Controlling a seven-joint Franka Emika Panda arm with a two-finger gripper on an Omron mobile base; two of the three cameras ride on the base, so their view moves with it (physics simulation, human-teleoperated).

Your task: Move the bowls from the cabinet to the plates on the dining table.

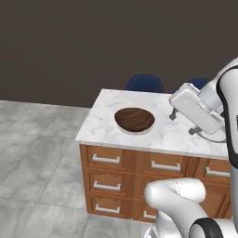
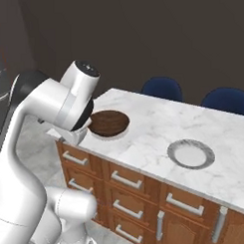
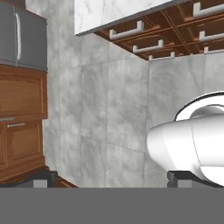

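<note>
The hand [image 1: 183, 123] stood wide and empty at mid-right of the left base view. The brown bowl [image 1: 134, 119] sat on its plate [image 1: 137, 131] on the tabletop [image 1: 108, 111], to the hand's left; the second plate [image 2: 191, 154] lay bare.

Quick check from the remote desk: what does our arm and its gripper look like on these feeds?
The arm is glossy white with rounded, tube-like links and dark grey to black joint rings. The hand is a flat white block. The gripper ends in two small dark, square-edged fingertips. The rim of the second plate curves beside the hand in the left base view.
</note>
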